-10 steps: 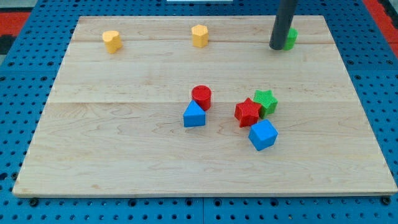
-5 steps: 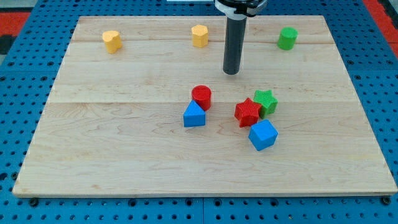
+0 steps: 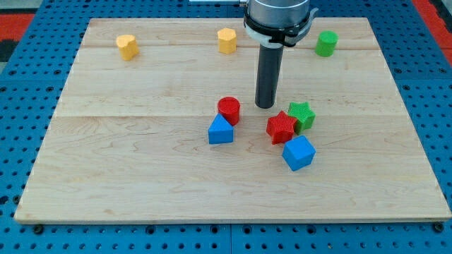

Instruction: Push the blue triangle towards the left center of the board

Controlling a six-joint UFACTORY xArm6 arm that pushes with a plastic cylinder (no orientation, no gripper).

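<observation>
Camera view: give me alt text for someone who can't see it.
My tip stands between the red cylinder and red star, up-right of the blue triangle, touching none. A green star and blue cube adjoin the red star.

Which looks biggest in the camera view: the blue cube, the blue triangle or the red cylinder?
1. blue cube, though it sits nearest the view's bottom
2. blue triangle and red cylinder: too alike to rank

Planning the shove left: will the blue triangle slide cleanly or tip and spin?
The blue triangle sits flat on smooth wood, so it probably slides, not tips. The red cylinder seems to touch its upper side and may drag along. My tip is up-right of it; an off-centre push would likely spin it.
</observation>
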